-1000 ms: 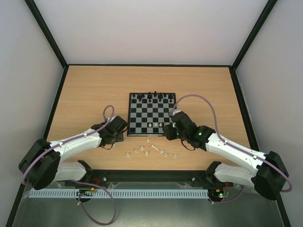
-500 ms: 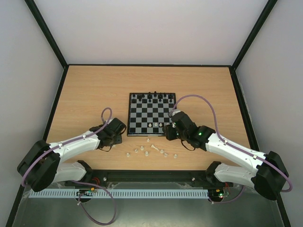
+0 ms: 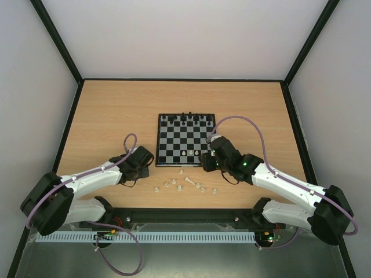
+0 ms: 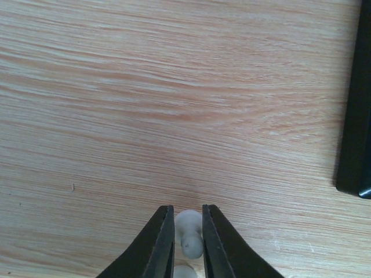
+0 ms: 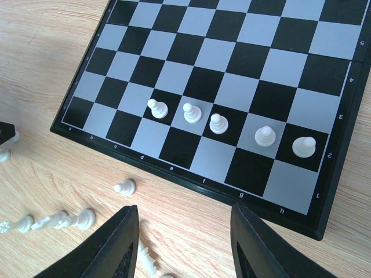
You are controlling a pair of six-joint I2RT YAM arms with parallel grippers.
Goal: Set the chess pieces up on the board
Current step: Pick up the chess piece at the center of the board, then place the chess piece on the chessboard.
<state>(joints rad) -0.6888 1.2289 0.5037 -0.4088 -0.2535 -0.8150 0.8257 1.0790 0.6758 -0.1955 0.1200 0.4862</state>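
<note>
- Work surface: a pale wooden table top [image 3: 116,110], matt, with fine straight grain.
- The small square chessboard [image 5: 200,84] is flat, with black and pale grey-white squares, a thin black border and tiny white edge markings. It lies at the middle of the table.
- On the board: five whitish round-headed pawns [image 5: 217,123] stand upright in the second row from the near edge, one per square. Tiny black chess pieces [image 3: 184,118] stand along the far rows.
- Off the board: loose whitish chess pieces [image 3: 188,183] are scattered on the table just in front of the near edge, one lying on its side.
- The left gripper [image 4: 188,209] has smooth, dark, tapered fingers. They are pressed in on a whitish translucent round-headed piece [image 4: 189,229], pinching it from both sides, just left of the board's near left corner.
- The right gripper [image 5: 182,209] has black fingers spread wide with nothing between them, over the table at the board's near right edge.
- Limits: whether the pinched piece rests on the table cannot be told. In the top view the gripper bodies hide the fingertips. The black pieces are too small to tell apart by type.
</note>
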